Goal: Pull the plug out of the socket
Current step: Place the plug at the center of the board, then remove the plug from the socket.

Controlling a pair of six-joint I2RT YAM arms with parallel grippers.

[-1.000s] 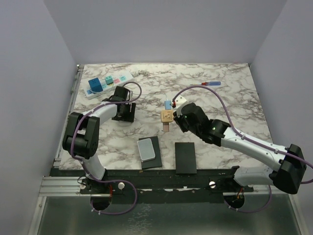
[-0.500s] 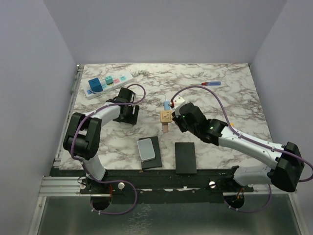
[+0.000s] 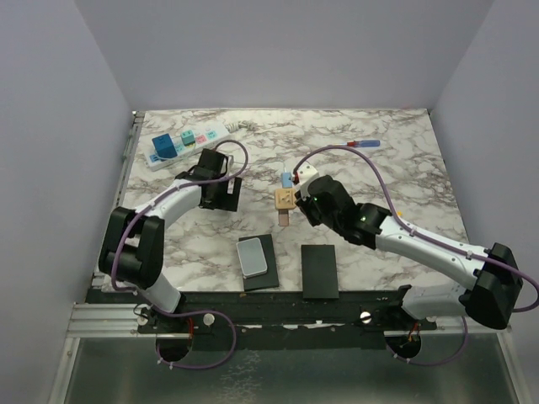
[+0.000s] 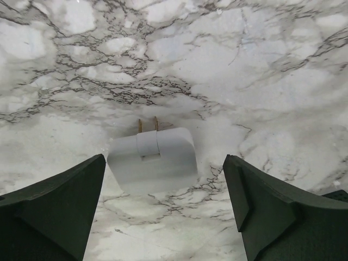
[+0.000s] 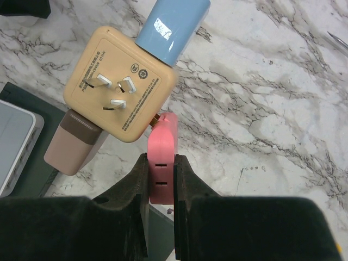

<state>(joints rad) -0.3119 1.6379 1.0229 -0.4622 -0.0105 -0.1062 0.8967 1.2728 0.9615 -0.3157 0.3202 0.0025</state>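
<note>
The socket, a long white power strip (image 3: 187, 140) with pastel outlets, lies at the far left with a blue plug (image 3: 165, 149) in it. My left gripper (image 3: 221, 192) is open just near of it. In the left wrist view its fingers (image 4: 60, 206) flank a loose white plug (image 4: 152, 157) lying on the marble, not touching it. My right gripper (image 5: 161, 163) is shut on a pink plug (image 5: 163, 133) joined to a tan cube adapter (image 5: 117, 89). The cube also carries a blue plug (image 5: 171, 24) and a brown plug (image 5: 73, 147). It shows mid-table (image 3: 287, 199).
A dark pad with a grey slab (image 3: 253, 257) and a black pad (image 3: 319, 270) lie near the front edge. The white block (image 3: 308, 173) beside the cube is part of my right arm. A pen-like item (image 3: 365, 144) and a bundled pale cord lie at the back.
My left gripper has shifted a little to the right, away from the power strip. My right gripper has edged slightly left, still shut on the pink plug.
</note>
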